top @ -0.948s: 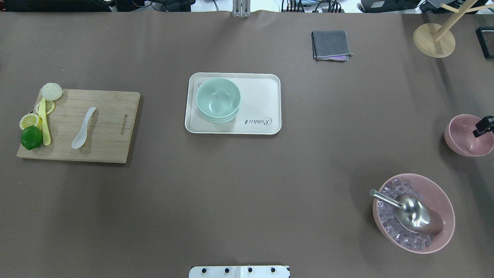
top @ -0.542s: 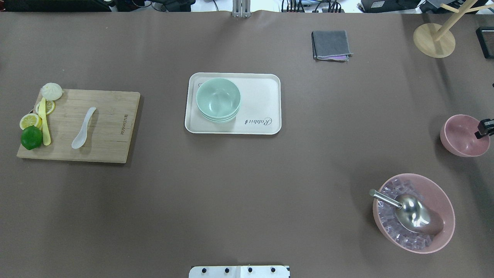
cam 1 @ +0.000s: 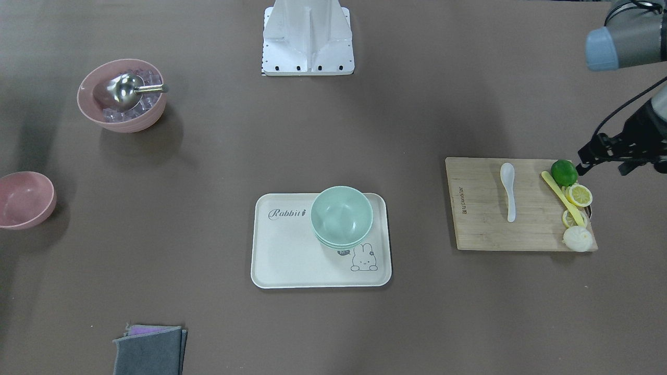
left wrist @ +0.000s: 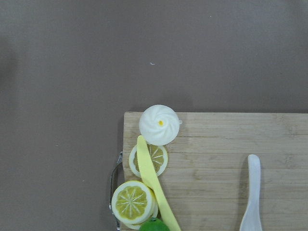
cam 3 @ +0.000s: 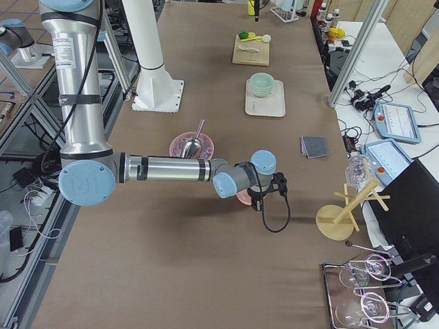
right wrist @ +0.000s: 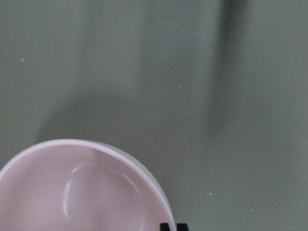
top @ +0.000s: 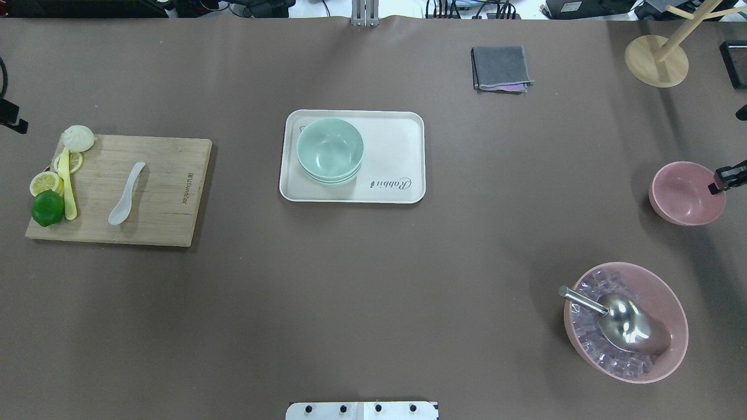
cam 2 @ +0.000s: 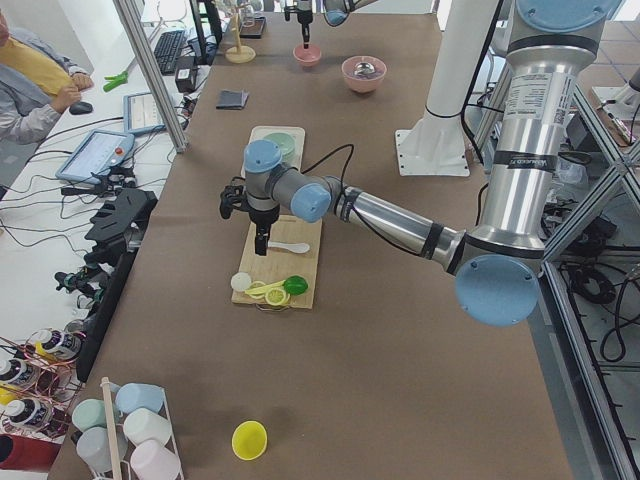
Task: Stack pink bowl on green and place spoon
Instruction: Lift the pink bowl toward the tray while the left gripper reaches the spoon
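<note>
The small pink bowl (top: 683, 195) is at the table's far right, also at the front-facing view's left edge (cam 1: 23, 200). My right gripper (top: 716, 184) is shut on its right rim; the wrist view shows the bowl (right wrist: 82, 192) with the fingertips (right wrist: 166, 226) at its edge. The stacked green bowls (top: 330, 149) sit on the left half of the cream tray (top: 397, 146). The white spoon (top: 125, 195) lies on the wooden cutting board (top: 169, 192). My left gripper (cam 1: 599, 151) hovers beyond the board's outer end; it is wide open.
A lime (top: 48, 208), lemon slices (top: 45, 182), a yellow knife and a bun (top: 79, 137) crowd the board's left end. A large pink bowl of ice with a metal scoop (top: 627, 321) stands at front right. A grey cloth (top: 501, 68) and wooden stand (top: 656, 58) are at the back.
The pink bowl has moved left and slightly toward the table's far side with my right gripper on its rim. My left gripper has come into view at the left edge.
</note>
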Robot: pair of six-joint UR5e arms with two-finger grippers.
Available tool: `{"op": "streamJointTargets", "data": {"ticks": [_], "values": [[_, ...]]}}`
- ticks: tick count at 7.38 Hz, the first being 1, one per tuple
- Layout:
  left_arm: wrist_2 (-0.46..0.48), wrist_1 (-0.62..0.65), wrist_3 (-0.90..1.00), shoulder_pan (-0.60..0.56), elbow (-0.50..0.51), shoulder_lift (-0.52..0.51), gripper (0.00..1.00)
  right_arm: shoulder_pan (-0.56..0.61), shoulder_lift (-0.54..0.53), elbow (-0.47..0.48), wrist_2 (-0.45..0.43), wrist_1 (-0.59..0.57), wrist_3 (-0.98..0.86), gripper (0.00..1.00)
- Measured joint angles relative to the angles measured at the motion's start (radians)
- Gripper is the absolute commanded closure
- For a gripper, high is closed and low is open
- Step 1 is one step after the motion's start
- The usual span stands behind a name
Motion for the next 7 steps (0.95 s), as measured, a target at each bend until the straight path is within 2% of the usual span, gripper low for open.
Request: {"op": "streamJointTargets", "data": {"ticks": [2,4,7], "values": [[0.029,-0.008,-0.025,0.089,0.037,-0.045,0.22,-0.05,0.131,0.01,-0.001,-0.009,0.182,1.0],[0.033,-0.015,-0.027,0.142,0.11,-0.097,0.28,-0.13,0.241,0.066,-0.011,-0.014,0.427,1.0],[0.033,-0.122,-0.029,0.187,0.214,-0.113,0.41,-0.269,0.401,0.12,-0.089,-0.016,0.757,1.0]]}}
